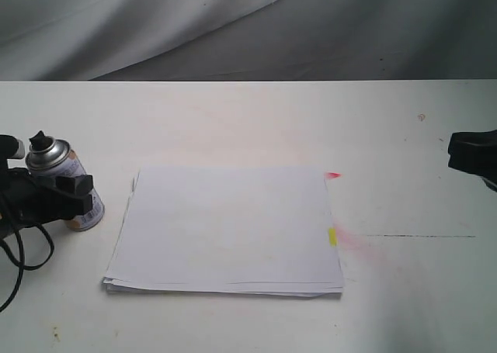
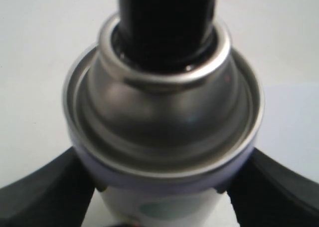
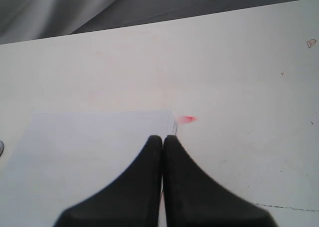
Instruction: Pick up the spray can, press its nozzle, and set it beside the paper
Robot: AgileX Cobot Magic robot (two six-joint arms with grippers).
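Note:
The spray can (image 1: 68, 184) stands near the table's left edge, a short gap left of the paper (image 1: 225, 229). It leans slightly, and its base looks to be at the table surface. My left gripper (image 1: 66, 194) is shut on the can's body below the silver dome, one black finger on each side. The left wrist view is filled by the dome of the spray can (image 2: 164, 117) and the black nozzle (image 2: 167, 22), with my left gripper (image 2: 162, 187) clamped below. My right gripper (image 1: 452, 150) hovers at the far right, shut and holding nothing. In its own view my right gripper (image 3: 163, 138) points at a corner of the paper (image 3: 89, 152).
A pink mark (image 1: 332, 174) and a yellow mark (image 1: 332, 235) sit along the paper's right edge, with a pink smear beside them. A thin black line (image 1: 419, 236) crosses the table on the right. Black cables (image 1: 23, 252) hang by the left arm. Grey cloth (image 1: 233, 19) backs the table.

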